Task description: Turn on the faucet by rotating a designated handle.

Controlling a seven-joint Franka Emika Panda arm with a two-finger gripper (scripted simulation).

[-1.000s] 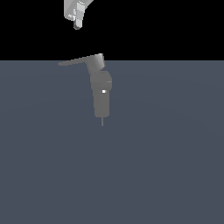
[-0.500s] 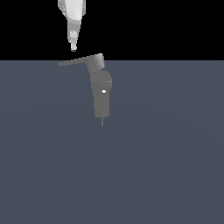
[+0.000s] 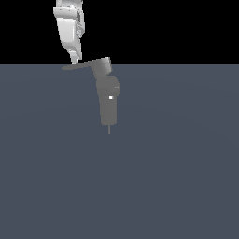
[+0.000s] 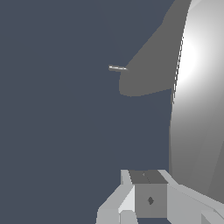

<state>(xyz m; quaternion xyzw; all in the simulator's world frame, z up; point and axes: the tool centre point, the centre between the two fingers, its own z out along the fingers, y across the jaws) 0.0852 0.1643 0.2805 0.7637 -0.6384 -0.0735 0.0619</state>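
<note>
One faucet (image 3: 108, 100), one handle (image 3: 84, 65) and one white end effector (image 3: 74, 59) appear on a flat blue-gray surface (image 3: 177, 163) under a black background.

In the exterior view the faucet is a matte-gray fixture: an elongated rounded body bearing a single small white dot (image 3: 110, 97), with a thin pin at its lower end and an angular block on top. The handle is a thin, flat, tapering gray lever that projects from that block toward the exterior view's left.

The end effector hangs down from the upper edge of the picture, its tip right at the outer, narrow end of the handle. The handle lies directly beneath the tip and runs away from it toward the exterior view's right, where it joins the block. The faucet body sits below and to the right of the end effector, apart from it. Whether the tip touches the handle cannot be told.

In the wrist view a large gray rounded shape and a bright white form fill one side. Whether the end effector is released or clenched cannot be told.
</note>
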